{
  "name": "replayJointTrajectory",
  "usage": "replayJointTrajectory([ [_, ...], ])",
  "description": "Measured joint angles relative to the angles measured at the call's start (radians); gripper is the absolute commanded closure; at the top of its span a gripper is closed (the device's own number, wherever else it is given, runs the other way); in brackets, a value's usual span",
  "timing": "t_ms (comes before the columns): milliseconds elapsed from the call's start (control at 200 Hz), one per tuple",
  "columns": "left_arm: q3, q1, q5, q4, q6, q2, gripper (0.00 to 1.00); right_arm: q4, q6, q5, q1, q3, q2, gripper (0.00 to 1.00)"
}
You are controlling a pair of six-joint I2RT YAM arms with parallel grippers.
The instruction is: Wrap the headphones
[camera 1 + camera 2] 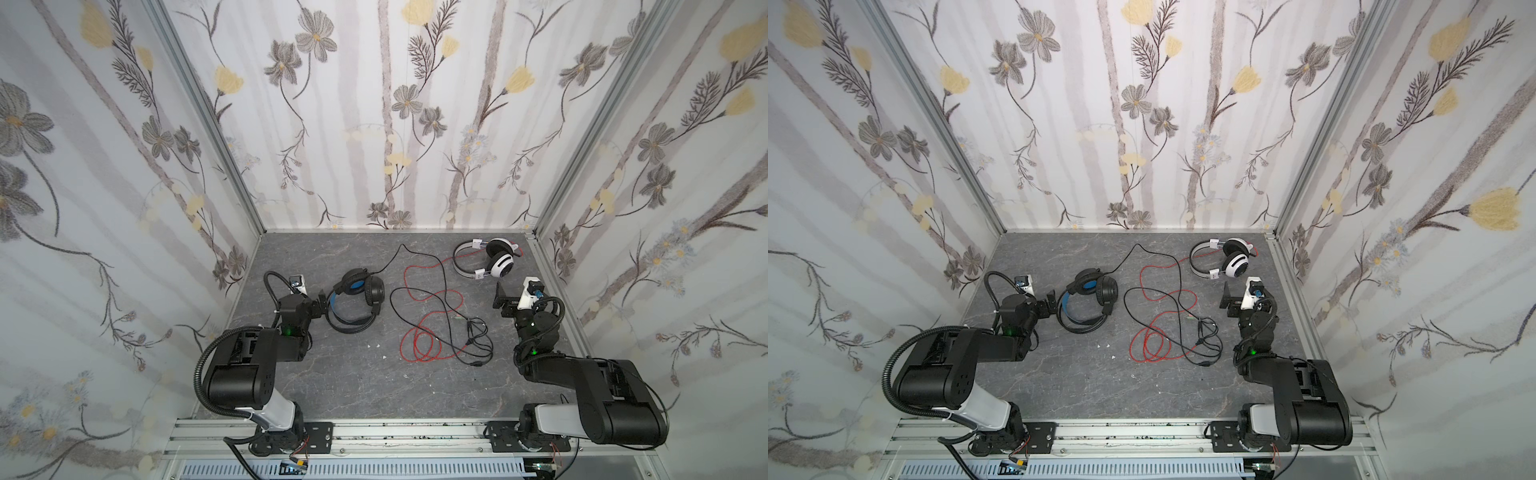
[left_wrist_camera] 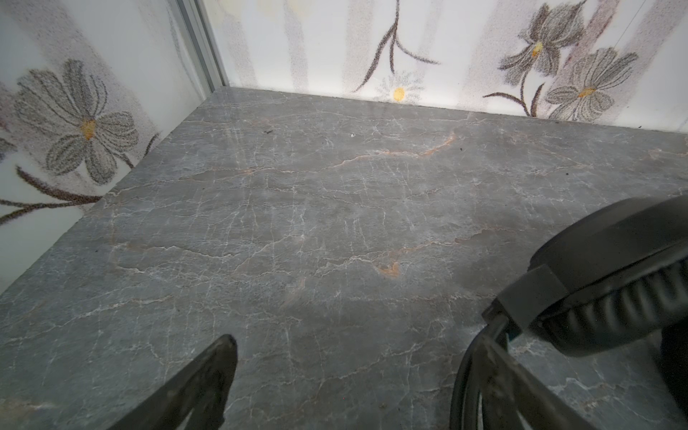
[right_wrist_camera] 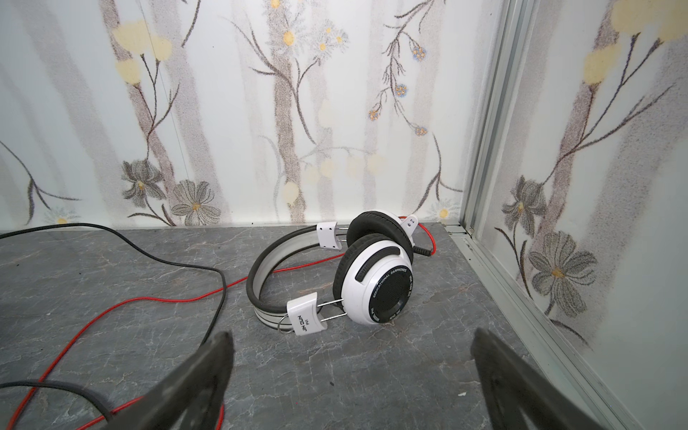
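Here, both arms (image 1: 241, 370) (image 1: 602, 390) folded low, jaws wide.

In a top view, 2 pairs lie on the grey marbled table (image 1: 1100, 386): the black headphones (image 1: 1087, 301) just beside the wide-spread left gripper (image 1: 1049, 305), the white headphones (image 1: 1223, 257) near the back right corner beyond the likewise spread right gripper (image 1: 1227, 301), with the black cable (image 1: 1124, 301) and red cable (image 1: 1132, 345) tangled loosely between them.

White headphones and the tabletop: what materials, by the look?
White headphones: cups look like glossy hard plastic, smooth with soft highlights; earpads matte black, likely leatherette; slider rods look like bare metal. Tabletop: grey, pale veins like marble, slight sheen; stone or printed laminate, cannot tell.
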Motion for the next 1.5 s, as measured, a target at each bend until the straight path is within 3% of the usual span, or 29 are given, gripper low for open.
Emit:
replayJointTrajectory([
  [1074,0.002,0.003,0.009,-0.006,0.000,-0.002,0.00,0.000,0.000,0.005,0.002,0.001,-0.002,0.00],
  [1339,0.063,0.009,0.063,-0.209,0.001,-0.187,0.00,-0.143,0.008,0.094,0.018,0.080,-0.107,0.00],
  [1499,0.157,0.006,0.010,-0.522,-0.073,-0.386,0.00,-0.341,0.008,0.175,0.073,0.179,-0.192,0.00],
])
